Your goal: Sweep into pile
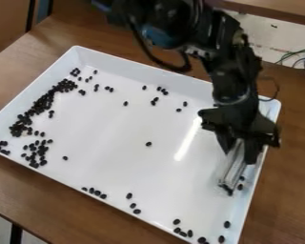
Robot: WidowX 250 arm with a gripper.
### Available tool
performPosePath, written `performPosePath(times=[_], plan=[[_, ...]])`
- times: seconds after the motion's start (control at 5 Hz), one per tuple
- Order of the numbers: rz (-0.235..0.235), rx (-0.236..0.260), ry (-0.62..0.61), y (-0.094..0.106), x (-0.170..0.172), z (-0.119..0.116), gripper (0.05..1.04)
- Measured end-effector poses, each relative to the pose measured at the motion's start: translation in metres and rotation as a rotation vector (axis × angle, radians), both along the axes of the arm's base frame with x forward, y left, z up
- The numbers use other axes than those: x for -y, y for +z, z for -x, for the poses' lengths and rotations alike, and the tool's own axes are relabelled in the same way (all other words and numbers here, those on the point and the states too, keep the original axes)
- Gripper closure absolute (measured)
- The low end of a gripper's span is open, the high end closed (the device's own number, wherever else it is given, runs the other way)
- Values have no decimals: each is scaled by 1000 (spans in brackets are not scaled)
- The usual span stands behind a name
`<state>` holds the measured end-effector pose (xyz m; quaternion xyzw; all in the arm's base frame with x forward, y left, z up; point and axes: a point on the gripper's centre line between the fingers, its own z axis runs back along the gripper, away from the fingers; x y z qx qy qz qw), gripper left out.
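At the right side of the white tray (pixel 116 167), the black gripper (pixel 241 147) hangs down, shut on a clear, flat-edged sweeping tool (pixel 232 167) whose lower edge is at the tray floor near the right wall. Dark beans (pixel 39 105) lie in a dense band along the tray's left side. A looser cluster of beans (pixel 35 153) is close to the lower left. Other beans are scattered along the top, the front edge and the lower right corner. A single bean (pixel 148 144) lies mid-tray, and a few are beside the tool's lower end.
Raised walls surround the tray, which stands on a brown wooden table (pixel 53 202). Cables (pixel 298 58) lie beyond the table at the upper right. The arm spans the tray's upper right wall.
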<state>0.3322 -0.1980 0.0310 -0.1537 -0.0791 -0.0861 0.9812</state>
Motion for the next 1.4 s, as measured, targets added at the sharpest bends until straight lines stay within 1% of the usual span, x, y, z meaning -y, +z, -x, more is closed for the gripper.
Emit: performPosePath(times=[0.2, 0.4, 0.6, 0.8, 1.0, 1.2, 1.4], plan=[[50, -33, -9, -4, 1, 0, 726], [65, -77, 5, -16, -4, -22, 726], [64, -100, 29, -29, -14, -27, 727], [67, -96, 40, -30, -19, -31, 726], [62, -109, 66, -33, -34, -32, 727], [37, -119, 116, -34, -69, -23, 727], [-5, -110, 199, -33, -124, -17, 727]])
